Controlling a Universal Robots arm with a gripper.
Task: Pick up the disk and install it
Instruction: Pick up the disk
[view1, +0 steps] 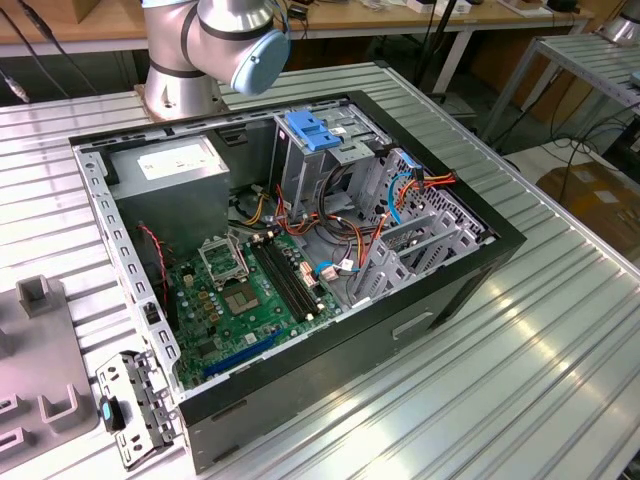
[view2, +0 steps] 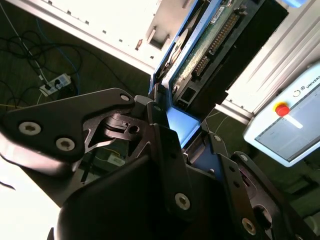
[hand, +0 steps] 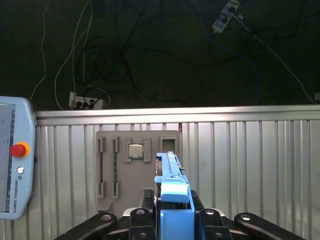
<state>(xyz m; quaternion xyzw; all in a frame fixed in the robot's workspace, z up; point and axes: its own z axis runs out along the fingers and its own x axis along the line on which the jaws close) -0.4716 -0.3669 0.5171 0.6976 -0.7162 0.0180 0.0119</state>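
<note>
One gripper (hand: 172, 222), jaws closed on the disk (hand: 172, 175) in both wrist views. Disk sits edge-on between the jaws, blue side rail (hand: 176, 210) toward the first wrist camera, green circuit board (view2: 210, 42) exposed in the second wrist view. Held above the ribbed table (hand: 250, 165), over or just beside the grey fixture tray (hand: 137, 167); angle too poor to settle which. The open computer case (view1: 330, 250) stands at the exterior view's right of the tray.
</note>
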